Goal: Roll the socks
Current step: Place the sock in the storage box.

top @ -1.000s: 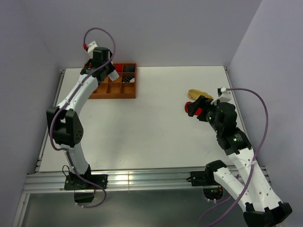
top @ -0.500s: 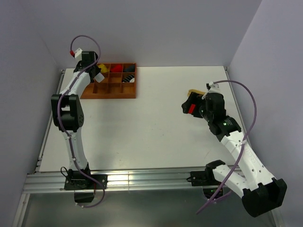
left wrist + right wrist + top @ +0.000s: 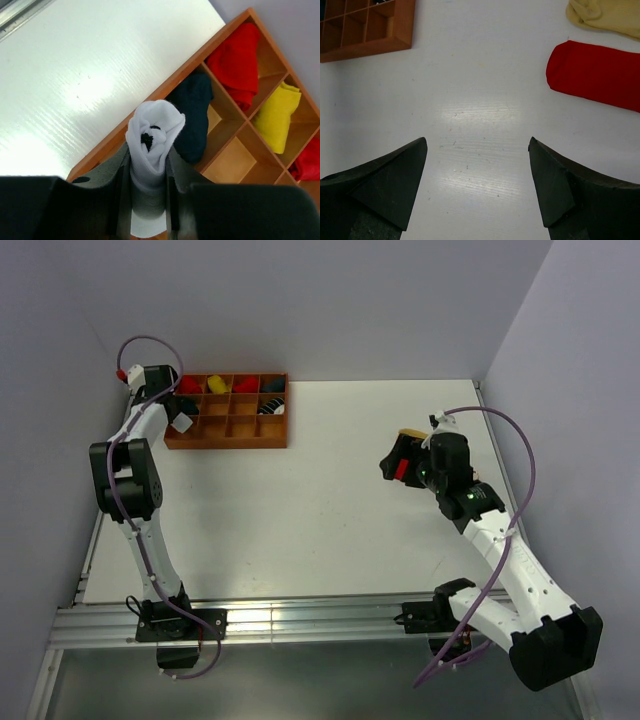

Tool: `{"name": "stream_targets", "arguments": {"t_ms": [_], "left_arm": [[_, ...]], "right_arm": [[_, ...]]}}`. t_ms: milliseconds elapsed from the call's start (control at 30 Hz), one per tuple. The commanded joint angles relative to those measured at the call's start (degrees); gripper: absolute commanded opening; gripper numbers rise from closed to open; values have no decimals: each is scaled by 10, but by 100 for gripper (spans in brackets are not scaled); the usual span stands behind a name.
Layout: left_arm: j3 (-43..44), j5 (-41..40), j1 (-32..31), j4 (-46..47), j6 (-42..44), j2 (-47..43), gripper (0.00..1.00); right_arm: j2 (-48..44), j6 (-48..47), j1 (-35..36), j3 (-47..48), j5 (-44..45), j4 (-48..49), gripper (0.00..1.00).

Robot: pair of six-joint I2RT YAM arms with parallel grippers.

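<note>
Remotely, I look down on the white table (image 3: 300,520), where the brown wooden compartment tray (image 3: 225,443) holds rolled socks in red, yellow and navy. At the tray's left end, my left gripper (image 3: 148,167) pinches the rolled white sock with black inside (image 3: 154,130) over the tray's outer wall. Well right of the tray, my right gripper (image 3: 477,145) hangs spread wide near the flat red sock (image 3: 595,75) and the plain tan-yellow sock (image 3: 607,17).

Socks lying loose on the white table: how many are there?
2: the red sock on the right side, the tan-yellow sock just beyond it; others may be hidden.
</note>
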Motion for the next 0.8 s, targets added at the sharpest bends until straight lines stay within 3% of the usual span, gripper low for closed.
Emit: {"name": "stream_targets", "arguments": {"t_ms": [0, 367, 767], "left_arm": [[-14, -12, -6, 30, 10, -33, 0], [-55, 25, -6, 23, -11, -37, 0], [25, 40, -5, -119, -34, 28, 0]], "right_arm": [[9, -10, -1, 21, -7, 22, 89], [16, -11, -1, 12, -16, 26, 88], [20, -10, -1, 1, -24, 39, 87]]}}
